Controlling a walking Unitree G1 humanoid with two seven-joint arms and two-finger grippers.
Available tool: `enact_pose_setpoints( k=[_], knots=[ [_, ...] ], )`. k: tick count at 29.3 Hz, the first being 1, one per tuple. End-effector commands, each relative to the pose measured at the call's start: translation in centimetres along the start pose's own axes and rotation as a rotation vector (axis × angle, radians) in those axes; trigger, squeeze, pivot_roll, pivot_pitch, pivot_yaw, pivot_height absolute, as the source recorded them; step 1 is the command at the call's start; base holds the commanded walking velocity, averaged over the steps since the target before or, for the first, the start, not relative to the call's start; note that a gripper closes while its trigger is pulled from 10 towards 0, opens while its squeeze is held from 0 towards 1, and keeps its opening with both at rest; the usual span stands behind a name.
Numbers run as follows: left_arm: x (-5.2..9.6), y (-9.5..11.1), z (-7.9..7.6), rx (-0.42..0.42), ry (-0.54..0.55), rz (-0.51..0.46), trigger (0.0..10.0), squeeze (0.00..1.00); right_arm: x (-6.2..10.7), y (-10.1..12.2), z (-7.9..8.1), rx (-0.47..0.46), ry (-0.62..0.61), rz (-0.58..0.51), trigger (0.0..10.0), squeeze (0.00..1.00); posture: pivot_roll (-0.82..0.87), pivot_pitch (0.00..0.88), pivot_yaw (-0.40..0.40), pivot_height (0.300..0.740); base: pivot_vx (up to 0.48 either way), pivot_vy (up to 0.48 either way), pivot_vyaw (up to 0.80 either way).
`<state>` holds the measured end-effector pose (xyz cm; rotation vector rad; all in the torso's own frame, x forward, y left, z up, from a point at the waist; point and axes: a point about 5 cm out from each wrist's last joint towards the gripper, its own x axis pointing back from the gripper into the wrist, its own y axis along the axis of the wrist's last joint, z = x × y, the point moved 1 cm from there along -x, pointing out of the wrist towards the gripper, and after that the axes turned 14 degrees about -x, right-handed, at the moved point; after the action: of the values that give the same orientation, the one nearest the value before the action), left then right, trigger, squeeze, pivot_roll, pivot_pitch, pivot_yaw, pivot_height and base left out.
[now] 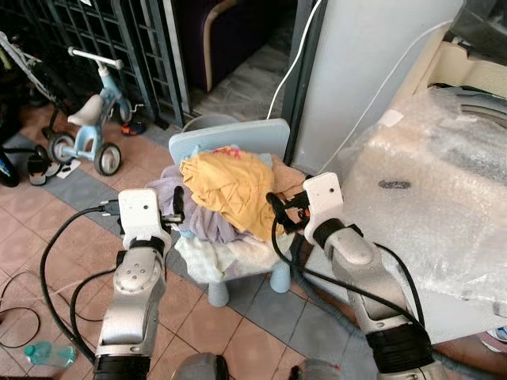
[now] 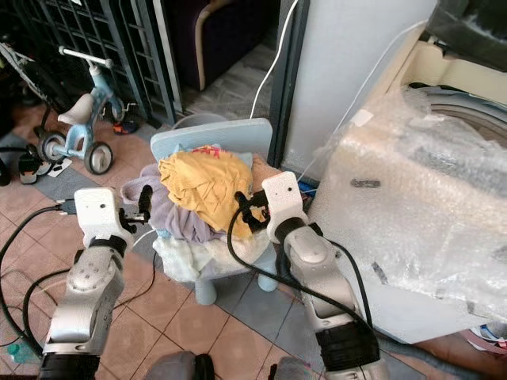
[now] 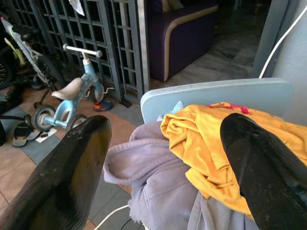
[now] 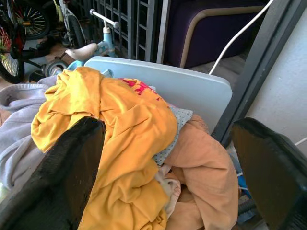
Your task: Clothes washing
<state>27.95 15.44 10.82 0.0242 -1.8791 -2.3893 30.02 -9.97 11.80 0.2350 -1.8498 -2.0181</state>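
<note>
While both silver arms reach forward, the left gripper (image 1: 176, 207) and the right gripper (image 1: 279, 212) hover at either side of the clothes pile (image 1: 226, 198), fingers spread wide and holding nothing. A yellow garment (image 4: 115, 139) lies on top, a lilac hoodie (image 3: 144, 182) on the left gripper's side, an orange cloth (image 4: 201, 177) on the right's. It all sits heaped on a small pale-blue chair (image 1: 238, 138). A bubble-wrapped washing machine (image 1: 444, 206) stands to the right; farther back left, a child's tricycle (image 1: 87, 127).

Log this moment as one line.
phase: reaching | left gripper: open, beside clothes pile | right gripper: open, opposite side | pile on small chair | nothing held
</note>
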Motion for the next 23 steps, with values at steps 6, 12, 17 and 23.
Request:
enact_pose_setpoints(
  k=[6, 12, 17, 23],
  knots=[
    [0.0, 0.5, -0.5, -0.004, -0.017, 0.0, 10.0, 0.0, -0.1, -1.9, 0.2, 0.058, 0.074, 0.12, 10.0, 0.0, 0.03, 0.088, 0.048, 0.74, 0.066, 0.046, 0.08],
    [0.2, 0.5, -0.3, -0.012, -0.005, 0.005, 10.0, 0.0, -0.7, -2.7, 0.5, 0.064, 0.102, 0.157, 10.0, 0.0, 0.04, 0.087, 0.046, 0.74, 0.0, 0.0, 0.8],
    [0.3, 0.4, 0.0, -0.021, 0.003, 0.014, 10.0, 0.0, -1.4, -3.0, 0.0, 0.081, 0.042, 0.177, 10.0, 0.0, 0.05, 0.092, 0.044, 0.74, 0.0, 0.0, 0.74],
    [0.4, 0.3, 0.0, -0.027, -0.001, 0.025, 10.0, 0.0, -1.9, -4.6, -1.1, 0.118, -0.065, 0.275, 10.0, 0.0, 0.05, 0.101, 0.044, 0.74, 0.0, 0.0, 0.0]
  ],
)
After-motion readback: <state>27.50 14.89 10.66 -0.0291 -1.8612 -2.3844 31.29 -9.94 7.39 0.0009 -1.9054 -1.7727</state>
